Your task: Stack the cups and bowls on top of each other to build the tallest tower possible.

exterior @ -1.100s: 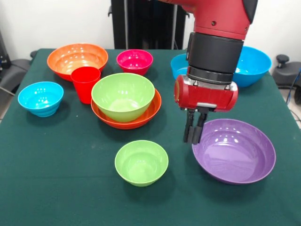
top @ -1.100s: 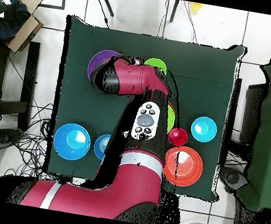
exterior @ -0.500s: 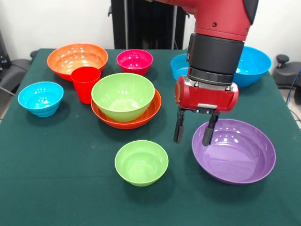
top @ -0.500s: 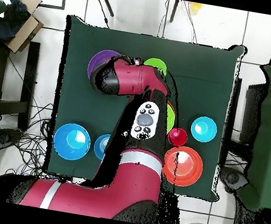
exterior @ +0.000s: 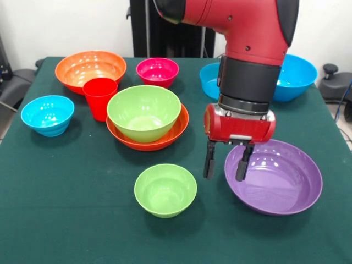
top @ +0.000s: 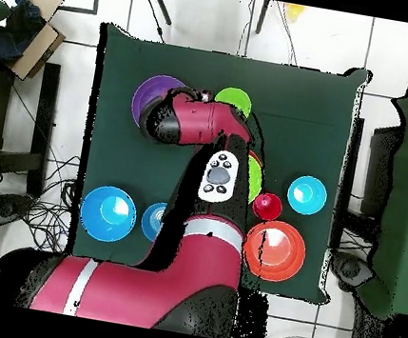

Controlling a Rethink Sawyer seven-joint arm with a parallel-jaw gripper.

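Gripper (exterior: 225, 163): fingers spread apart, empty, straddling the purple bowl's rim, one finger outside it, one over the inside.
Purple bowl (exterior: 275, 177): landmark, wide, upright on the green table (exterior: 71, 220), nothing inside.
Small green bowl (exterior: 165, 190): just left of the purple bowl in the front view, apart from it, empty.
Tower (exterior: 147, 120): a larger green bowl nested in a wide orange one, beyond the small green bowl, well clear of the purple bowl.
Red cup (exterior: 100, 98): upright, just beside the tower on the side away from the purple bowl.
Other orange bowl (exterior: 91, 70): behind the cup, far from the purple bowl.
Magenta bowl (exterior: 158, 72): behind the tower.
Small blue bowl (exterior: 48, 115): farthest from the purple bowl.
Two more blue bowls (exterior: 297, 76): behind the purple bowl, partly hidden by the arm (exterior: 250, 49).
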